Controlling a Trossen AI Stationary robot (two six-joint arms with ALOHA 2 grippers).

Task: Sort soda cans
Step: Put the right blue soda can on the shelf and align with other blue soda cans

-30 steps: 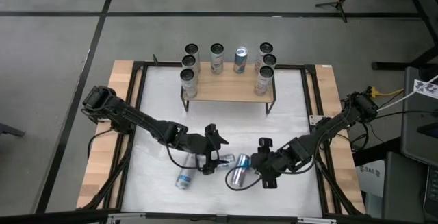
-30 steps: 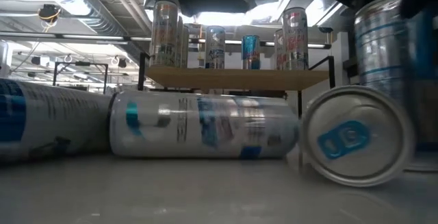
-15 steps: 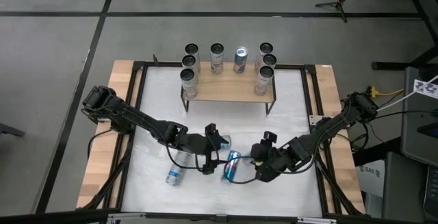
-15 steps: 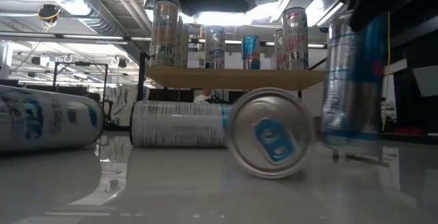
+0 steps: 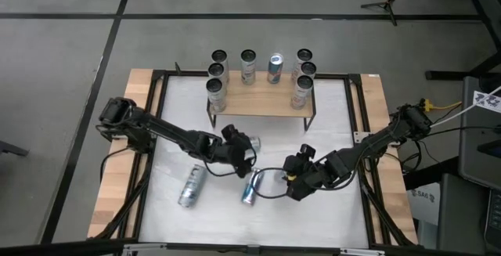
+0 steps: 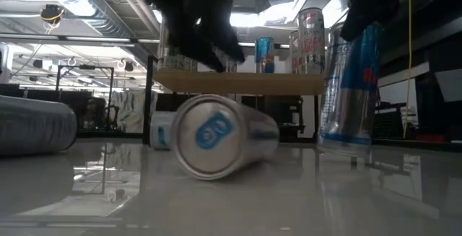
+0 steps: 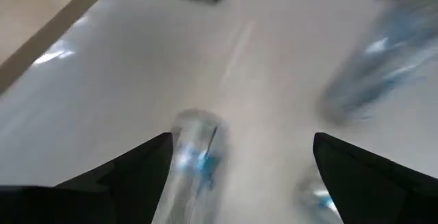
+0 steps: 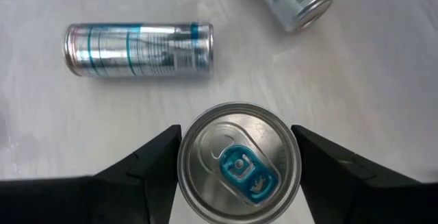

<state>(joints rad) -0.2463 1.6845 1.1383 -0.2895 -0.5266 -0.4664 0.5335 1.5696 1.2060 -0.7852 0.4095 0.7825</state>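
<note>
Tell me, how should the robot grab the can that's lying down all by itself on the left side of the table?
Grip the lone can around the middle of its body, coming straight down from above. It lies on its side, so the round sides face outward, with bare table on both. Fingers should straddle its narrow width, not its ends. The open left gripper looks nearer.

The white worktop [image 5: 329, 123], edged in light wood, carries a small wooden shelf [image 5: 258, 103] at its far side. Eight cans [image 5: 248, 66] stand upright along the shelf's top. Three more cans lie on their sides on the worktop nearer the front: one [image 5: 189, 185] apart at the left, two [image 5: 250, 189] near the middle.
</note>
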